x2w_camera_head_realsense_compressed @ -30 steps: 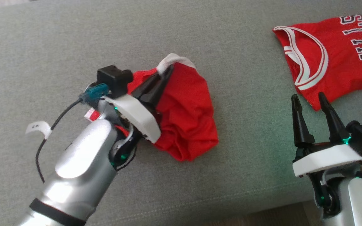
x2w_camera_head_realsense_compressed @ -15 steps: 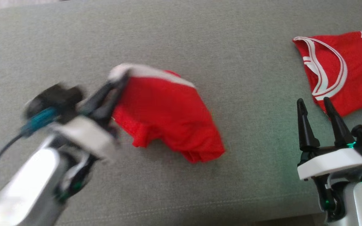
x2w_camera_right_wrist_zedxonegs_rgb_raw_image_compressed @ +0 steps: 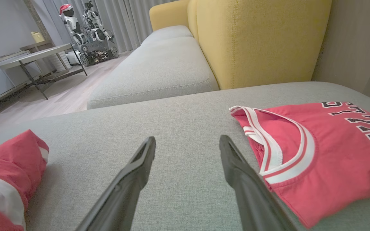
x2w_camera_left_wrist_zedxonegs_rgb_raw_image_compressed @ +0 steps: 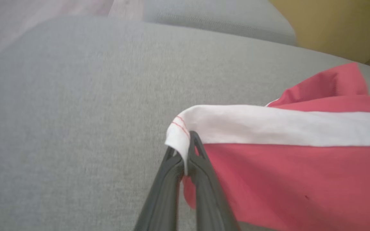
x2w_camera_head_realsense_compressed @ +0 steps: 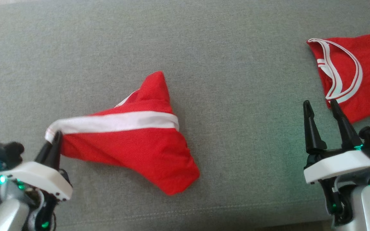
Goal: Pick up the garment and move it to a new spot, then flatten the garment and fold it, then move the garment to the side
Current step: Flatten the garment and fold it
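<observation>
The garment is clamped at its white-band corner by the left gripper, on the cushion.
The jersey is cut off in the head view and shown fuller from the right wrist; the right gripper is held apart.

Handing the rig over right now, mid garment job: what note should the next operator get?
Grips: left pincer shut on the garment at its white-band corner; right pincer open, empty, beside the red jersey.
Place: garment lies stretched but rumpled on the grey cushion.
Done: grasp made.
Left: flatten, fold, move aside.
</observation>
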